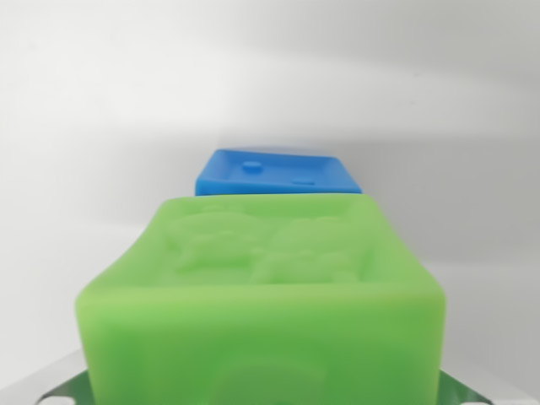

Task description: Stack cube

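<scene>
The green cube [261, 295] fills the lower half of the wrist view, very close to the camera and somewhat blurred at its near edge. It is a bright lime green with a soft, matt, rubbery look and rounded edges and corners. Its upper face carries a raised relief of rounded shapes, perhaps cartoon-like figures, though the moulding is too soft to make out clearly; a faint curved relief also shows on the near face. No brand, label or readable writing appears on it. Just beyond its far edge, partly hidden by it, sits the blue cube [274, 173], a saturated mid blue with the same smooth, rounded finish. Only its upper face and a strip of its near side show; the upper face has a recessed panel with a small round bump toward the wrist view's left and a slight raised mark toward the right. It bears no legible writing either. Whether the two cubes touch, or whether the green one is held above the level of the blue one, cannot be told from this angle. At the bottom corners, on either side of the green cube, pale grey metallic parts of the end effector [42, 390] edge into view; its state, wide, narrow or gripping, cannot be told here. Around everything lies the plain white bench [93, 169], softly shadowed.
</scene>
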